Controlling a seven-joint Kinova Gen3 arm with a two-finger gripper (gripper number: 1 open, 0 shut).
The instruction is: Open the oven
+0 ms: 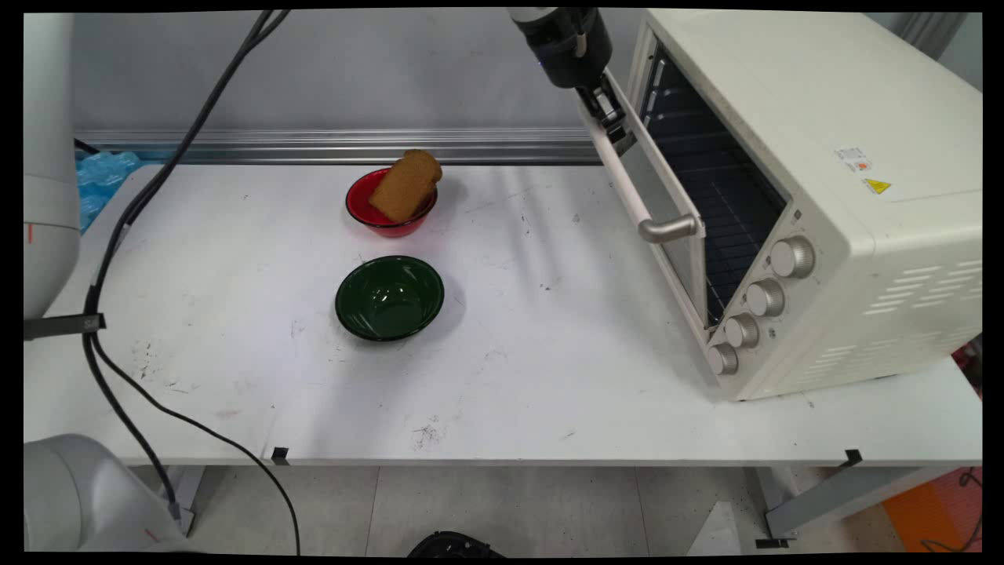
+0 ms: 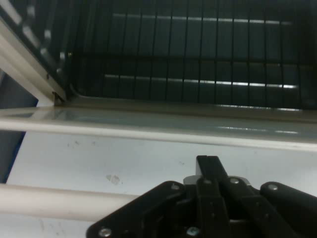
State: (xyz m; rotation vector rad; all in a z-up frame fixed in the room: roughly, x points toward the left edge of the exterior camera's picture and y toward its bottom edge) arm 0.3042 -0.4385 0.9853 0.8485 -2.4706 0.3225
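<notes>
Your end effector (image 1: 614, 124) sits at the oven door's (image 1: 663, 227) top edge, upper centre of frame; it is closed.

Colours on the white table (image 1: 549, 377)

A cream toaster oven (image 1: 823, 157) has silver knobs (image 1: 792, 256), a dark wire rack (image 2: 208, 64) and a yellow warning sticker (image 1: 876, 186). A red bowl (image 1: 376, 220) carries brown bread (image 1: 405, 185); the other bowl (image 1: 390, 298) is dark green. The gripper (image 1: 616, 125) is black.
</notes>
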